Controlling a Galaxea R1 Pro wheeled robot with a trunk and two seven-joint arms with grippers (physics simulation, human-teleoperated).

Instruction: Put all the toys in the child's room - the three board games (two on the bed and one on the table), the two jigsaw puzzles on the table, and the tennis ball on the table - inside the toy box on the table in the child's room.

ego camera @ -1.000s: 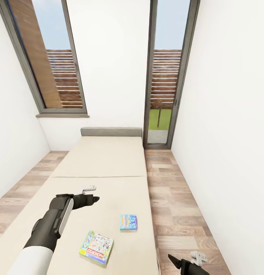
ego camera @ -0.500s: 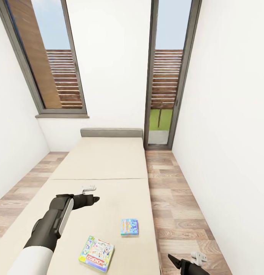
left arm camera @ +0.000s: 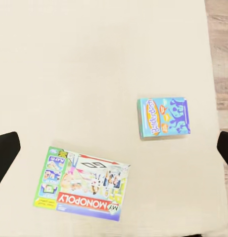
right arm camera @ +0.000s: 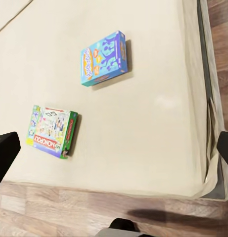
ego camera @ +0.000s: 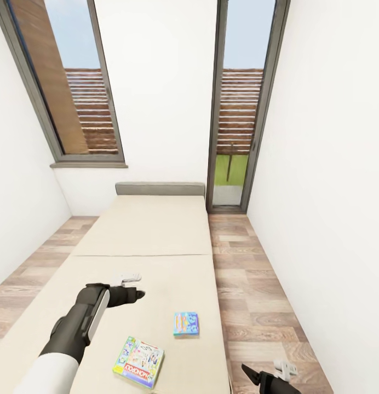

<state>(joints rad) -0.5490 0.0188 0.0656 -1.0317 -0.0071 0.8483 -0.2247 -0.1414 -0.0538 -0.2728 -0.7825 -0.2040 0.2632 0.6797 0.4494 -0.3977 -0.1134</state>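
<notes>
Two board games lie on the near end of the bed [ego camera: 151,235]. One is a green and red Monopoly box [ego camera: 138,362] [left arm camera: 81,183] [right arm camera: 53,131]. The other is a smaller blue-and-orange box [ego camera: 185,323] [left arm camera: 164,117] [right arm camera: 104,59], to its right and a little farther. My left gripper [ego camera: 137,295] [left arm camera: 114,153] hovers open above the mattress, up and left of both boxes, and holds nothing. My right gripper [ego camera: 248,373] [right arm camera: 114,150] is open and empty, low beside the bed's right edge over the floor.
The bed has a grey headboard [ego camera: 159,189] against the far white wall. Two tall windows [ego camera: 74,93] stand behind it. Wood-plank floor [ego camera: 250,284] runs along both sides of the bed, and a white wall bounds the right strip.
My left arm has dropped a little and come nearer the boxes. The view shifted slightly at first. Both boxes stay where they lay, and the right gripper is unchanged.
</notes>
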